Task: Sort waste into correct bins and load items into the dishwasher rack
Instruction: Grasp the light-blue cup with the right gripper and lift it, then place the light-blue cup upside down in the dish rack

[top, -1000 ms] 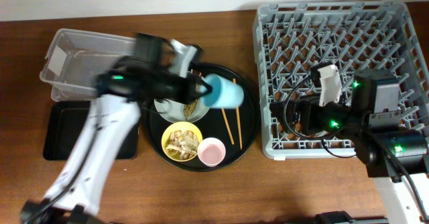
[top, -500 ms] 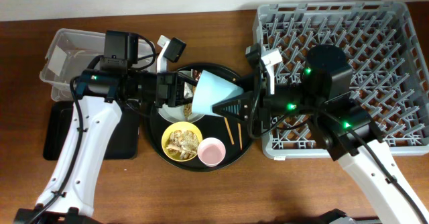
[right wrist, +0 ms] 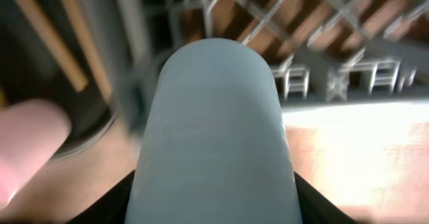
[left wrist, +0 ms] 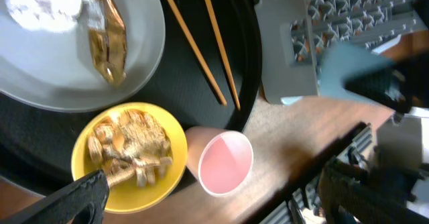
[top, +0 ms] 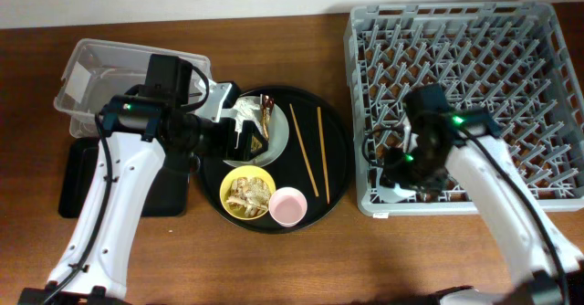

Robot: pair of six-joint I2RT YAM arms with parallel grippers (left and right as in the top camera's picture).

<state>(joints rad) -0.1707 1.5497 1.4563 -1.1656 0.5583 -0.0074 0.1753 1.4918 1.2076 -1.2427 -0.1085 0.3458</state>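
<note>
Light-blue cup [right wrist: 214, 130] loading is the step in hand, as I judge it. The right tool [right wrist: 214, 200] is closed on the cup's sides, its dark fingers showing on either side at the bottom of the right wrist view. It holds the cup at the near-left corner of the dishwasher rack [top: 354, 77]. From that view the cup sits about at the rack's near wall, with lattice behind it and bare tabletop [right wrist: 348, 150] below. I cannot tell which end of the cup faces down.

The next move calls for letting the cup go between the upright pegs. Only once it rests there should the fingers spread.

The left tool [top: 239, 136] hangs over the plate [left wrist: 47, 66], spread wide and holding nothing.

For room, the rack's rows show nothing else in them, so this slot near the corner should do. The tight edges are the corner wall itself and the pegs just inside it, which could catch a finger on the way out. The round black tray [top: 338, 150] lies just beside the rack's left wall. It carries the chopsticks [top: 304, 150], the pink cup [top: 287, 206] and the yellow bowl [left wrist: 175, 155]. A drift leftward would therefore meet its rim. The two arms are well apart.
</note>
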